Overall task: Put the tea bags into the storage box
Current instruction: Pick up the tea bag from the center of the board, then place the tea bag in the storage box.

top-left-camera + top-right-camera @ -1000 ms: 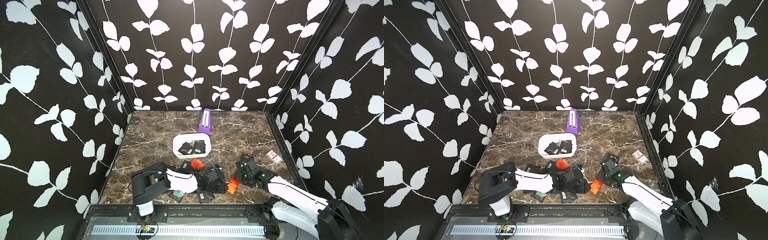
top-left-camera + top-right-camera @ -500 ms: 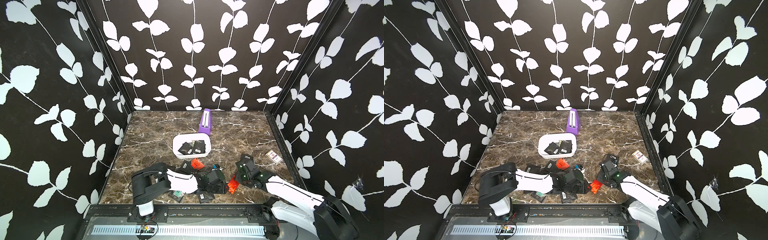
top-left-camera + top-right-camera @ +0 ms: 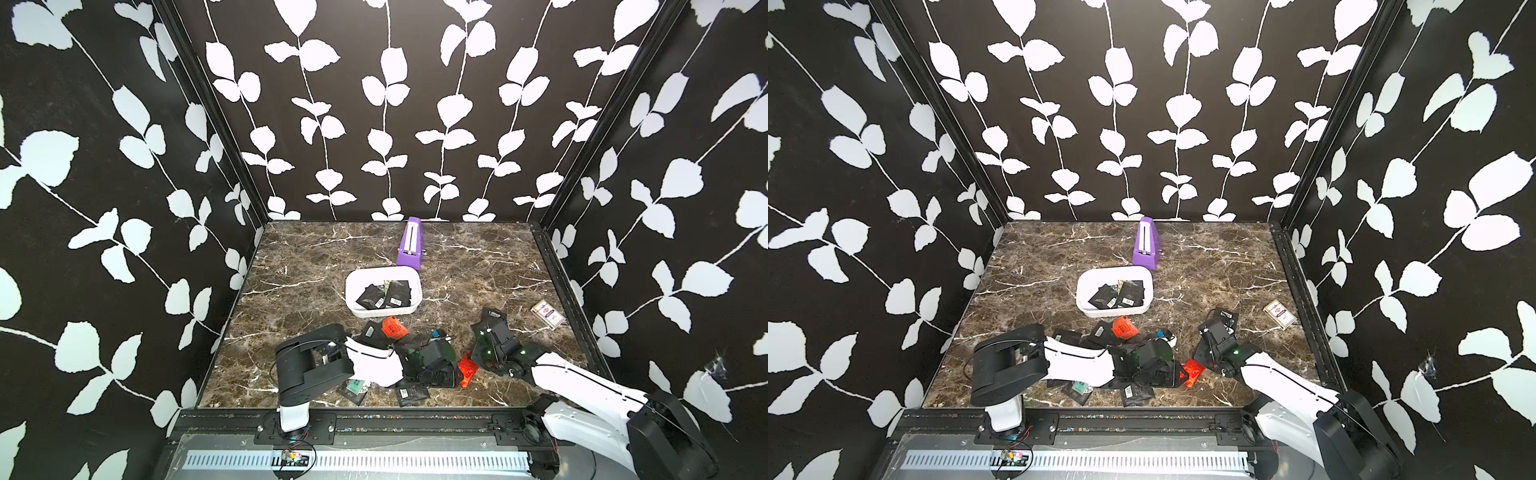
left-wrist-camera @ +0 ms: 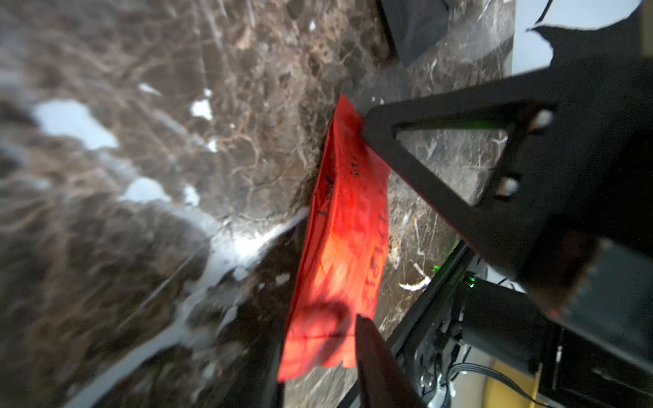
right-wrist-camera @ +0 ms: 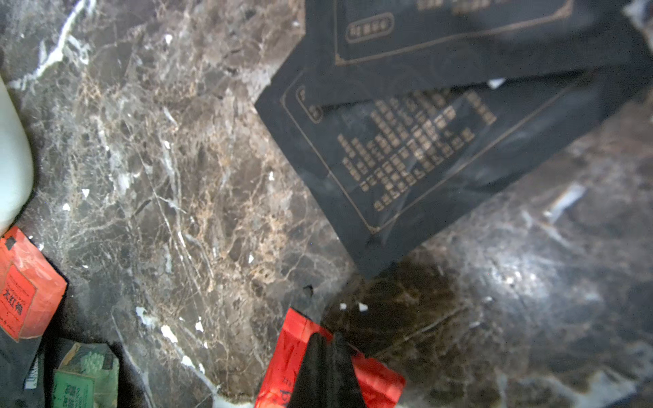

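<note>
— Where is the right pincer [image 5: 327, 341]?
— I have it clamped on one end of a red tea bag [image 4: 349, 219], near the front edge of the table [image 3: 299, 291].
— And the left pincer [image 4: 318, 332]?
— Its jaws stand either side of the other end of that same bag. My wrist view is blurred there, so I cannot tell whether they pinch it or only flank it.
— The storage box [image 3: 348, 291]?
— Mid-table, just in front of the purple box [image 3: 409, 245], well apart from both pincers. I see a few black tea bags [image 3: 384, 295] inside.
— The rest?
— Loose tea bags lie around and under my left arm: black ones, a red-orange one [image 3: 394, 328], a green one [image 3: 355, 385]. A card pack [image 3: 547, 313] lies near the right wall.
</note>
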